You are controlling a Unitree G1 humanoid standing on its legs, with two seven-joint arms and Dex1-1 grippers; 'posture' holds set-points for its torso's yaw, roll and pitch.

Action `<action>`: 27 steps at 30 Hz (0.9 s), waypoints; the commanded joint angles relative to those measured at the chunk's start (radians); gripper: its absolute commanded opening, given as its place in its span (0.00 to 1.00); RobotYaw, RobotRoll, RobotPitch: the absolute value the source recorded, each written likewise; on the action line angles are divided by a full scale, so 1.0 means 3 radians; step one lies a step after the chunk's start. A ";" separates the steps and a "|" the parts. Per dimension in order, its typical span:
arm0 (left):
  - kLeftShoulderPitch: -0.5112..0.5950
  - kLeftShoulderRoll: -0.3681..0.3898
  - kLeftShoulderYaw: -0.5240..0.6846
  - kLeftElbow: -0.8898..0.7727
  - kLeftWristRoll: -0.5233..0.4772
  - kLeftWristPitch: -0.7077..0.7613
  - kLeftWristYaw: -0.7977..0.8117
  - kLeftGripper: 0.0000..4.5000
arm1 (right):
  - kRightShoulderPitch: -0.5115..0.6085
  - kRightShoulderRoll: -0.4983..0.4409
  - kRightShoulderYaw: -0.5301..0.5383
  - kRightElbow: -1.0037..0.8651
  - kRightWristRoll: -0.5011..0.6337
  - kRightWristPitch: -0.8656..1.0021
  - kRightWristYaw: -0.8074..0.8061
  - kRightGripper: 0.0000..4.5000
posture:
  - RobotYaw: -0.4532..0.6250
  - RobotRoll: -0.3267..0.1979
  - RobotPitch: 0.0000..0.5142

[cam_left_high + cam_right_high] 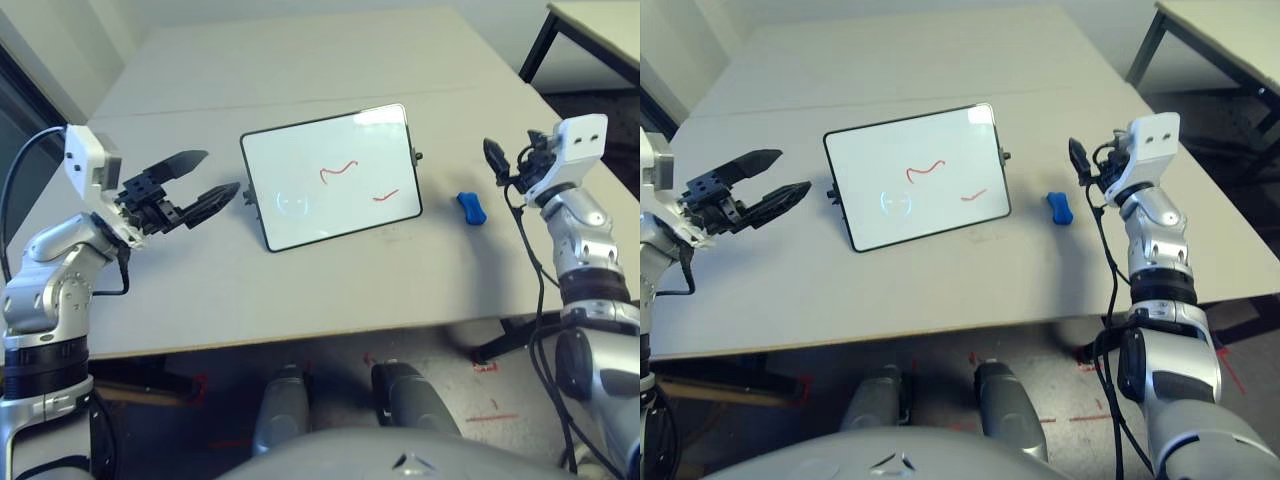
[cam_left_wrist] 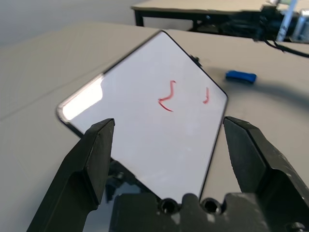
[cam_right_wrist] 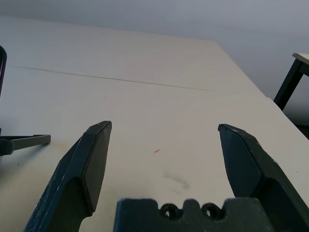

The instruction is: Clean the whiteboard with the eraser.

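The whiteboard [image 1: 330,178] lies mid-table, turned slightly, with two red squiggles [image 1: 340,170] on its right half. To its right, the small blue eraser [image 1: 471,208] rests flat on the table. My left gripper [image 1: 218,172] hovers open just off the board's left edge, pointing at it; in the left wrist view its fingers [image 2: 96,150] frame the whiteboard [image 2: 145,111], and the eraser [image 2: 241,76] shows beyond. My right gripper [image 3: 164,126] is open and holds nothing. It is raised just right of the eraser, pointing across the far tabletop.
The beige table [image 1: 300,290] has a seam across its far part and a front edge close to me. A second table [image 1: 600,25] with black legs stands at the back right. Black cables hang along my right forearm [image 1: 575,230].
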 commanded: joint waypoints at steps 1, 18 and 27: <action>0.0007 0.0051 -0.0221 -0.0022 0.0143 -0.0066 -0.0132 1.00 | 0.0029 -0.0127 0.0047 -0.0368 0.0001 0.0636 -0.0130 0.99 | 0.33 0.62 0.17; -0.0154 -0.0050 -0.0586 0.0159 0.0433 -0.0311 -0.0285 1.00 | -0.0373 -0.0651 0.0367 -0.1830 0.0450 0.4640 -0.0290 0.99 | 0.27 0.62 0.17; -0.0136 -0.0073 -0.0616 0.0160 0.0461 -0.0347 -0.0266 1.00 | -0.0323 -0.0363 0.0417 -0.1779 0.0369 0.4875 -0.0455 0.99 | 0.27 0.62 0.17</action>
